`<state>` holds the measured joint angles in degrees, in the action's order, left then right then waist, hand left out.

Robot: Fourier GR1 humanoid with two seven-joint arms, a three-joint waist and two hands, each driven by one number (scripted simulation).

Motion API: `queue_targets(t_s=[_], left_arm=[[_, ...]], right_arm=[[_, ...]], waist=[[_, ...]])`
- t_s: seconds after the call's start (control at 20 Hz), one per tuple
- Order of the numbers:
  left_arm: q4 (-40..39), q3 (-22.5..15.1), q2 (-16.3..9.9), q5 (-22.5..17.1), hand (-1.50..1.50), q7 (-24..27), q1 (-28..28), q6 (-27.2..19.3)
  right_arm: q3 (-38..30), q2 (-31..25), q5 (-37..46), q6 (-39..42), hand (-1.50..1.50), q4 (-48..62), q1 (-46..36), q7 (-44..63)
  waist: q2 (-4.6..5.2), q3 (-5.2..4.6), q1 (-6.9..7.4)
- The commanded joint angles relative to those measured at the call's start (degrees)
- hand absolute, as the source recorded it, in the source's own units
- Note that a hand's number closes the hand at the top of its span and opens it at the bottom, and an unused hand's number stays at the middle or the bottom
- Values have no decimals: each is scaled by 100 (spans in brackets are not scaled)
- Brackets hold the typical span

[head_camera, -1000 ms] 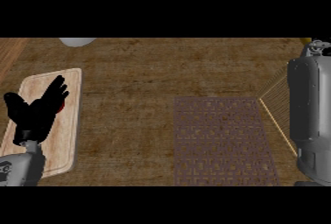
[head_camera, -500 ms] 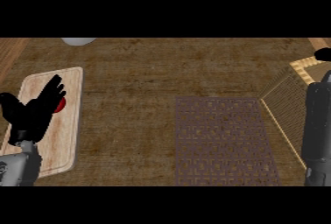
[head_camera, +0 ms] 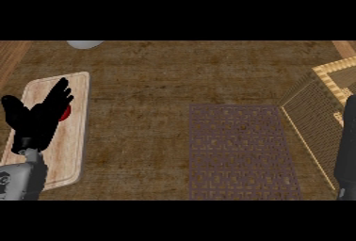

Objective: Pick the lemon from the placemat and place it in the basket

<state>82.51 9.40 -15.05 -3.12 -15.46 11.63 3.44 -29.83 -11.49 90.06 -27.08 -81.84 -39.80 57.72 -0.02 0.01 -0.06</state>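
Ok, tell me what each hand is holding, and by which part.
The left hand, open over the cutting board, holds nothing. The right hand isn't in view, so it can't be told.

No legible text, labels, brands, numbers or signs anywhere: none on the wooden board (head_camera: 66, 155), the patterned placemat (head_camera: 240, 146), the woven basket (head_camera: 327, 101) or the brown counter (head_camera: 173, 70).
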Motion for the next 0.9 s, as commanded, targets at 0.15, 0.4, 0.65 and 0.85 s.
queue_targets(t_s=[0.15,0.4,0.65,0.85], left_arm=[[-103,130,-2,-61,0,67,52,-30],[-43,87,-1,-4,0,94,-148,-2],[12,188,-136,-103,0,-4,-107,109],[-53,187,-71,-64,0,224,-304,103]], right_arm=[[-450,331,-47,-772,-150,-1620,334,559],[-661,682,-494,-293,-150,-3466,1045,320],[-381,1137,-1504,691,-150,-5306,2699,454],[-212,1146,-2677,1029,-150,-6481,4051,634]], waist=[[-43,-3,-127],[-71,-3,-177],[-63,0,-173],[-81,9,-254]])
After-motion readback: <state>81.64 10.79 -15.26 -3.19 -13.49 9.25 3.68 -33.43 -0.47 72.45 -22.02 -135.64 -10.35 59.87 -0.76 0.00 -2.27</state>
